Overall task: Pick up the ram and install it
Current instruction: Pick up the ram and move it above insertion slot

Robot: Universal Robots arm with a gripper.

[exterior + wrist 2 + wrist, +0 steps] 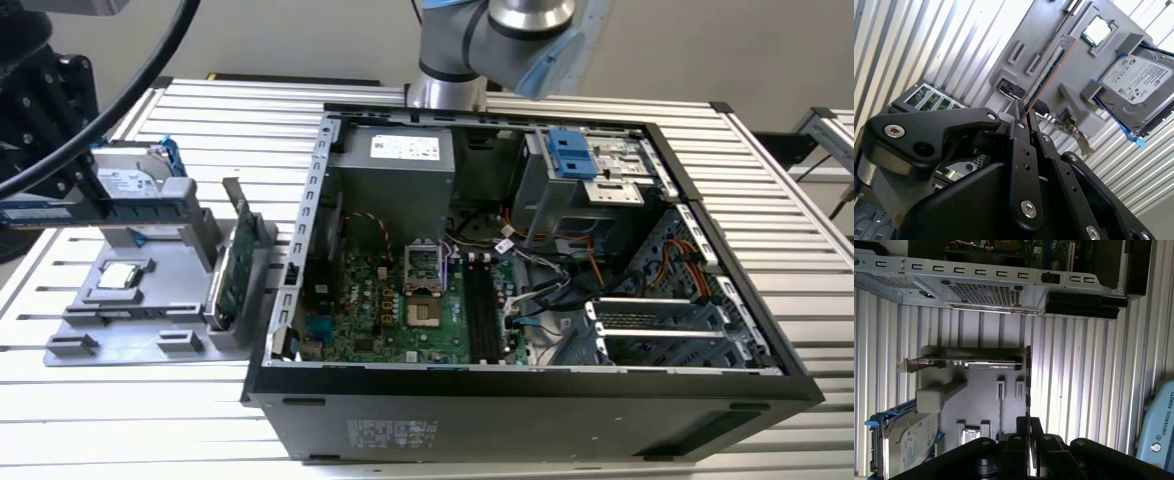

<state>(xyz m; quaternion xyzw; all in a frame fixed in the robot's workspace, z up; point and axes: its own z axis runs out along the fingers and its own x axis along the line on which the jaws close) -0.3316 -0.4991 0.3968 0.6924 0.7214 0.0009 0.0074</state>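
Note:
The ram (1046, 72) is a thin dark stick seen edge-on in both wrist views, running out from between my fingers. My gripper (1023, 111) is shut on the ram (1028, 380), with the black fingers (1018, 442) pressed close on either side of it. In the exterior view the gripper (51, 198) hangs at the left edge, beside the grey parts fixture (127, 300) and well left of the open computer case (534, 385). The black memory slots (478, 310) lie on the green motherboard inside the case.
The fixture (1074, 70) holds a silver hard drive with blue rails (1139, 85), a processor chip (1097, 30) and an upright green expansion card (238, 265). Everything rests on a ribbed aluminium table (107, 420). The arm's base (447, 85) stands behind the case.

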